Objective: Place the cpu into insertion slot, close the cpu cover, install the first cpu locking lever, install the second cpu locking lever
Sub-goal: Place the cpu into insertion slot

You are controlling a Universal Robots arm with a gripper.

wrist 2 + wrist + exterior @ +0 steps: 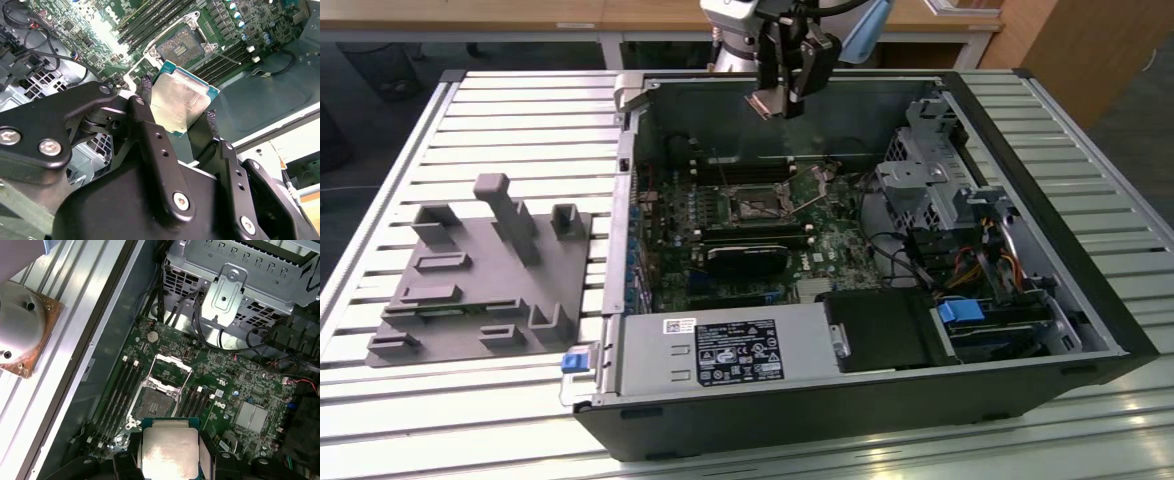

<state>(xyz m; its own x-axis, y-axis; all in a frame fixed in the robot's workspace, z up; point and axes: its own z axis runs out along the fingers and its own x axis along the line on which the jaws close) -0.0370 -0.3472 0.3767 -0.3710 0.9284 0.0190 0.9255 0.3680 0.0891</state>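
Note:
My gripper (781, 103) hangs above the open computer case, shut on the cpu (769, 104), a small square chip with a silvery top. In both wrist views the cpu (182, 102) (169, 450) sits clamped by its edges between the two black fingers (145, 86), with the gripper (177, 102) (170, 457) well above the board. Below it the insertion slot (152, 402) (182, 45) (754, 207) lies bare, a dark square in the green board. The cpu cover (175, 364) stands swung open at the slot's right edge in the exterior view. A thin lever (827, 172) sticks up beside the slot.
Long black memory slots (120, 390) flank the socket. A black heatsink block (747, 262) and a grey power supply (720, 350) lie nearer the case front. A metal drive cage (934, 170) fills the exterior view's right. A grey fixture (480, 270) sits outside the case on the left.

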